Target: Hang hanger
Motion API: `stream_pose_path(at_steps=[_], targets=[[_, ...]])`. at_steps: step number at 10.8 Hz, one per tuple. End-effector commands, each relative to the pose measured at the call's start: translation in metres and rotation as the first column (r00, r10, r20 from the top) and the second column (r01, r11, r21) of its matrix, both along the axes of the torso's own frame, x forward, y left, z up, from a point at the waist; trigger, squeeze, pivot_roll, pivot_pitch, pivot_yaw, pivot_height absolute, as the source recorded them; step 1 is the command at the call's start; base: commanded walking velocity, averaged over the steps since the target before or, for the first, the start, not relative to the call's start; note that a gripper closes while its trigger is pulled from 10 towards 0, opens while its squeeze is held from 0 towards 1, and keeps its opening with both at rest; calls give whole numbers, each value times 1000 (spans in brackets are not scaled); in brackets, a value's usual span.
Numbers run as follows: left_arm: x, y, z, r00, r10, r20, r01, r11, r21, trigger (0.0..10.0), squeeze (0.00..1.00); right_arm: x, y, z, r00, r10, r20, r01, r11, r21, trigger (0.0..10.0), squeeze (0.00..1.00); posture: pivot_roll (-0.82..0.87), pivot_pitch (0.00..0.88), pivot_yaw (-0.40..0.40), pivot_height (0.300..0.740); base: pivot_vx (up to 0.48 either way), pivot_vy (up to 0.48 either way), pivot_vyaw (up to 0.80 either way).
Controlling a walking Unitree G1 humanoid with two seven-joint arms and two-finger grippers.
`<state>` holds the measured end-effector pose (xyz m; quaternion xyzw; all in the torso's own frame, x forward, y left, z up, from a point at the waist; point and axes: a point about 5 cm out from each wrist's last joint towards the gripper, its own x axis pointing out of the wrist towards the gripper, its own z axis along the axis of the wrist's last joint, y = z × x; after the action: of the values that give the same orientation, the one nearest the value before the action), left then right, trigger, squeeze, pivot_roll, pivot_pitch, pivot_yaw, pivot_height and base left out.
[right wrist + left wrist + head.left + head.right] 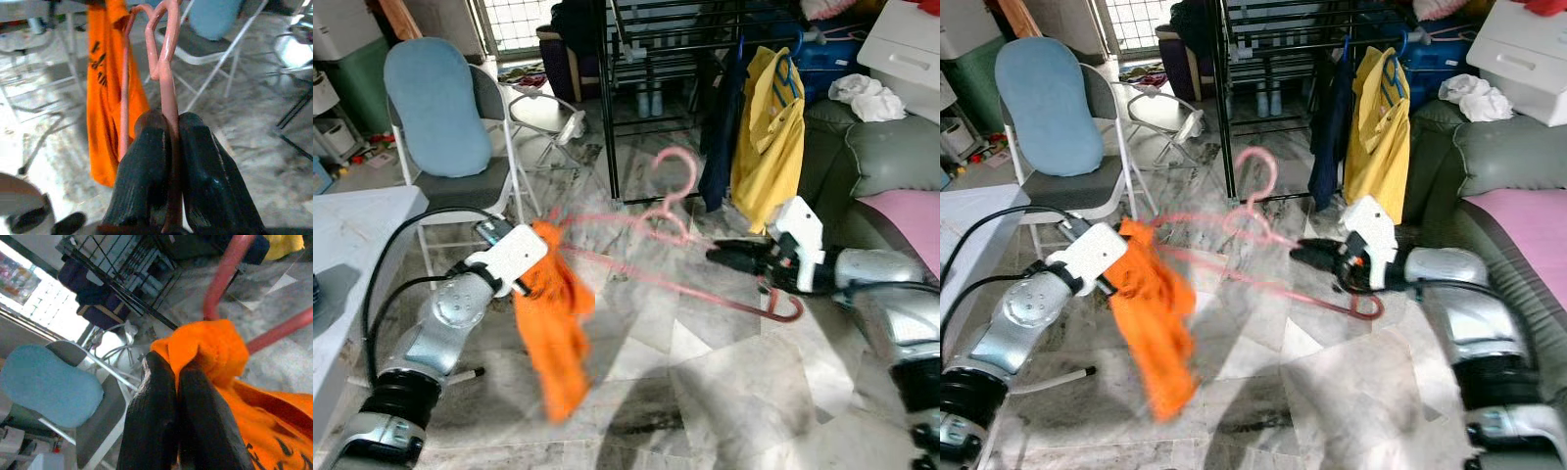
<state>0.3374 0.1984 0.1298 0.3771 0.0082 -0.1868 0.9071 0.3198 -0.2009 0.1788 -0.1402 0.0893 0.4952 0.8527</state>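
Lower left, the left gripper [178, 382] pinches a bright orange cloth garment [556, 323] draped on a thin pink plastic hanger [671, 230]. Centre right, the right gripper [168, 142] clamps the hanger's rod. Behind stands a black metal drying rack [651, 59].

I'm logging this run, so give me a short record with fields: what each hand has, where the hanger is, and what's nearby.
left hand: shut on orange shirt, at one end of the hanger
right hand: shut on hanger, at the other end
hanger: pink, held level between both hands above the floor, hook pointing up, blurred
orange shirt: drooping from the hanger's left end
rack: black, ahead, yellow shirt hanging on it
chair: at left, with blue cushion
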Motion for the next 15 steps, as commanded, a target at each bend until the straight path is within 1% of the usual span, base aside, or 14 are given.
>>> stream_pose_path(at_steps=[1, 2, 3, 5, 6, 7, 8, 9, 11, 12, 14, 15], targets=[[4, 4, 10, 1000, -4, 23, 4, 1000, 8, 10000, 0, -4, 6, 5, 998, 67, -2, -67, 998, -1, 10000, 0, -29, 49, 71, 740, 0, 0, 0], [4, 5, 10, 1000, -5, 22, 5, 1000, 10, 10000, 0, -5, 4, 4, 997, 72, -13, -72, 997, -5, 10000, 0, -31, 48, 72, 740, 0, 0, 0], [5, 8, 11, 1000, 2, 23, -3, 1000, 17, 10000, 0, -9, -2, 1, 996, 84, -39, -86, 996, -40, 10000, 0, -32, 46, 73, 740, 0, 0, 0], [8, 20, 14, 997, 67, 33, -68, 997, 37, 10000, 0, -13, -4, -3, 993, 97, -68, -101, 993, -64, 10000, 0, -31, 44, 75, 740, 0, 0, 0], [8, 26, 13, 995, 99, 21, -100, 994, 47, 10000, 0, -15, -3, -6, 991, 107, -79, -113, 991, -69, 10000, 0, -29, 42, 75, 740, 0, 0, 0], [8, 27, 12, 995, 97, 13, -97, 994, 39, 10000, 0, -16, 2, -11, 989, 122, -85, -128, 989, -77, 10000, 0, -27, 40, 72, 740, 0, 0, 0], [6, 26, 12, 996, 91, 11, -92, 995, 32, 10000, 0, -15, 5, -15, 990, 120, -78, -126, 988, -85, 10000, 0, -27, 40, 72, 740, 0, 0, 0], [5, 25, 11, 997, 77, 1, -77, 997, 32, 10000, 0, -11, 8, -19, 994, 91, -57, -97, 990, -105, 10000, 0, -24, 40, 69, 740, 0, 0, 0], [-3, 20, 16, 1000, 28, -2, -28, 999, 21, 10000, 0, -3, 4, -26, 1000, 22, -19, -24, 987, -158, 10000, 0, -22, 44, 66, 740, 0, 0, 0], [-6, 18, 20, 1000, 4, 1, -4, 1000, 14, 10000, 0, -1, 2, -29, 1000, 7, -5, -8, 981, -192, 10000, 0, -21, 45, 65, 740, 0, 0, 0], [-13, 16, 23, 999, -36, -13, 36, 999, 2, 10000, 0, 3, 0, -30, 1000, -11, 21, 15, 978, -208, 10000, 0, -20, 46, 63, 740, 0, 0, 0], [-16, 12, 26, 998, -62, -13, 62, 998, -7, 10000, 0, 6, 0, -31, 999, -23, 32, 29, 978, -209, 10000, 0, -20, 47, 61, 740, 0, 0, 0]])
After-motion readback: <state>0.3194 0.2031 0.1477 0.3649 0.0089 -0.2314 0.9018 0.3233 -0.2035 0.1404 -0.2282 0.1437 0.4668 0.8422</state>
